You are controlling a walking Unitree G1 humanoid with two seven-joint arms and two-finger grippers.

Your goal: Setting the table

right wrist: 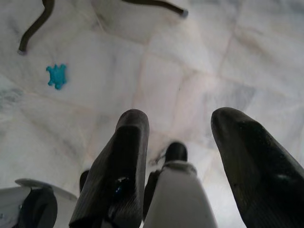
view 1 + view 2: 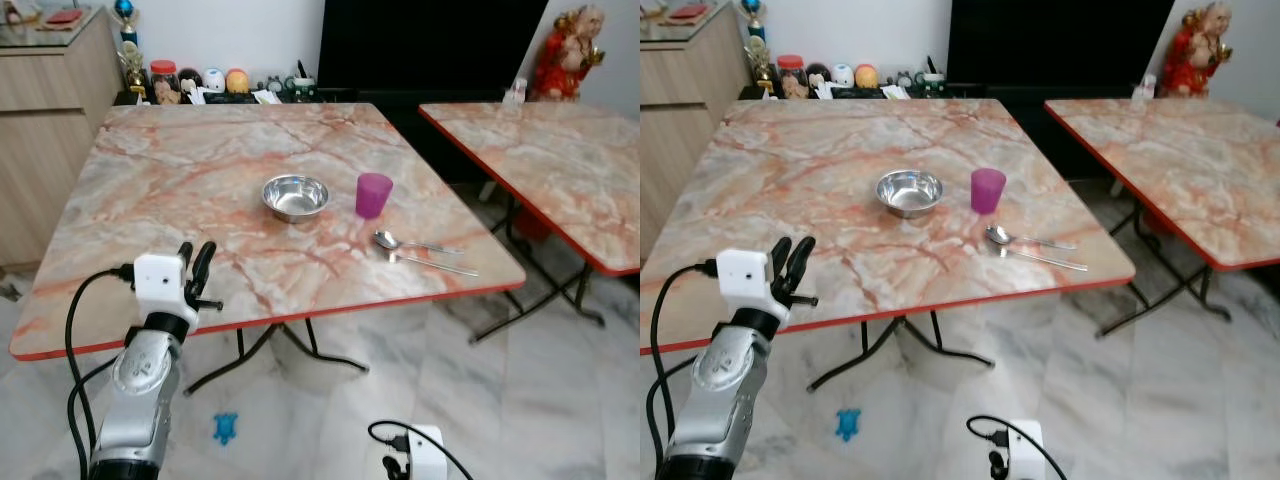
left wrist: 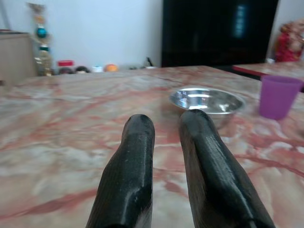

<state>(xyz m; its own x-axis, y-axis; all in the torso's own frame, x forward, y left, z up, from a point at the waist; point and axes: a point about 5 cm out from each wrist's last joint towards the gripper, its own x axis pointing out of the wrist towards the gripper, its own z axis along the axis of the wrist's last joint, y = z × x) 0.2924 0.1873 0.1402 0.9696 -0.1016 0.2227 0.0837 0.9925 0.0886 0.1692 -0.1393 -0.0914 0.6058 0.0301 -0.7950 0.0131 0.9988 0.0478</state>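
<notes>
A steel bowl [image 2: 295, 196] sits near the middle of the marble-patterned table [image 2: 180, 170], with a purple cup [image 2: 373, 194] just to its right. In front of the cup lie a spoon [image 2: 400, 242] and a fork [image 2: 435, 264], side by side near the table's right front corner. My left gripper [image 2: 195, 256] hovers over the table's front left edge, shut and empty, pointing toward the bowl [image 3: 206, 100] and cup [image 3: 278, 96]. My right gripper [image 1: 185, 118] hangs low beside the table, open, aimed at the tiled floor.
A second marble table [image 2: 560, 160] stands to the right across a narrow gap. A small blue toy [image 2: 225, 428] lies on the floor under the near table. A wooden cabinet [image 2: 40, 120] is at the left; a shelf of trinkets [image 2: 215, 82] and a dark screen [image 2: 430, 45] stand behind.
</notes>
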